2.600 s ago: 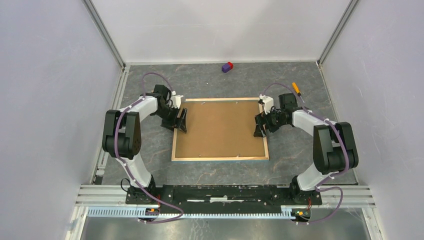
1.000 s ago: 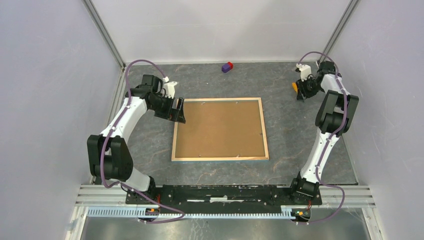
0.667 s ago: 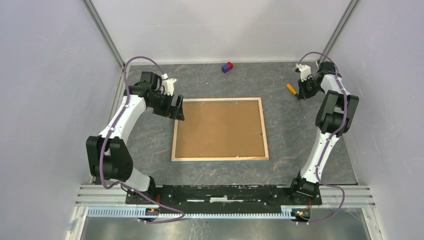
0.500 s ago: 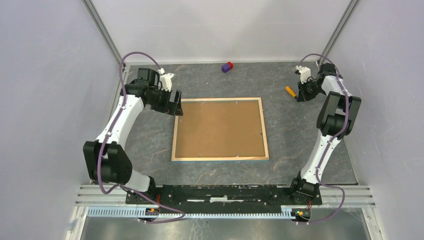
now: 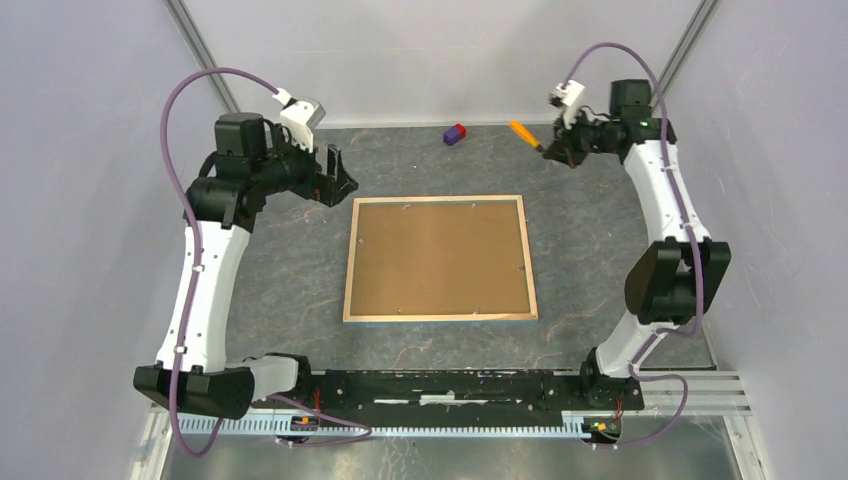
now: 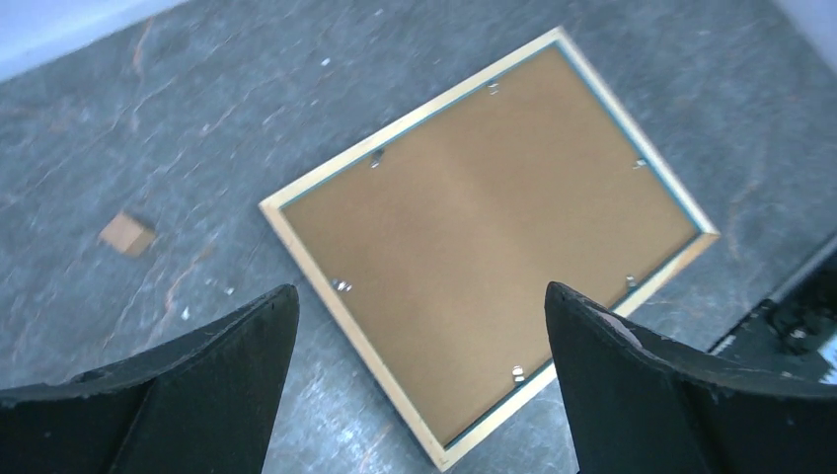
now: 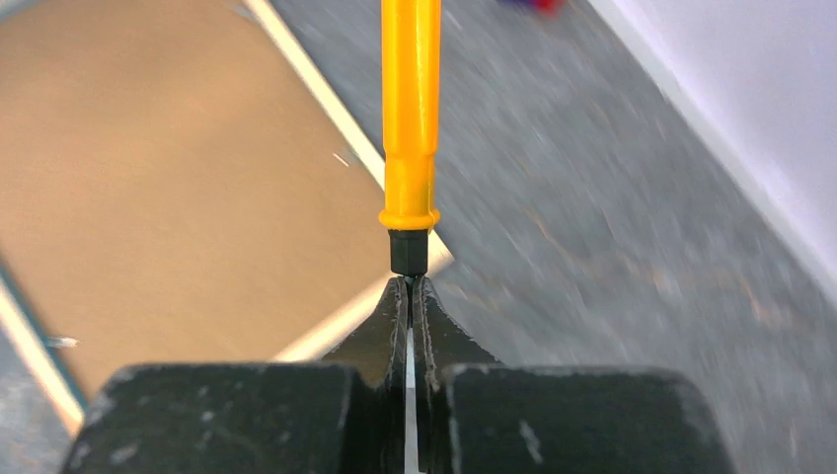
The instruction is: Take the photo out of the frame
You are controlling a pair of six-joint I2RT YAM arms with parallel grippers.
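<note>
now the frame (image 5: 440, 258) is lying flat in the middle of the desk (image 5: 590, 260), brown fibreboard back facing up, its light wood rim running square to the desk edges. small metal tabs (image 6: 342, 285) are sitting along the inside of the rim, and in the left wrist view a thin blue line is showing between rim and backing.

the left fingers (image 5: 335, 178) are hanging in the air near the far left corner of the desk, just off the frame's far left corner and not touching it; they are standing wide apart with nothing between them, and the left wrist view is looking down through the gap at the whole frame.

the right fingers (image 7: 408, 281) are hanging raised towards the far right corner of the desk, clear of the frame. they are pressing together on the dark end of a screwdriver (image 7: 412, 109), whose orange handle is pointing straight away from them.

a small purple and red block (image 5: 455, 134) is sitting at the far edge of the desk, well apart from the frame. a small tan piece (image 6: 126, 234) is lying on the desk near the frame in the left wrist view.
</note>
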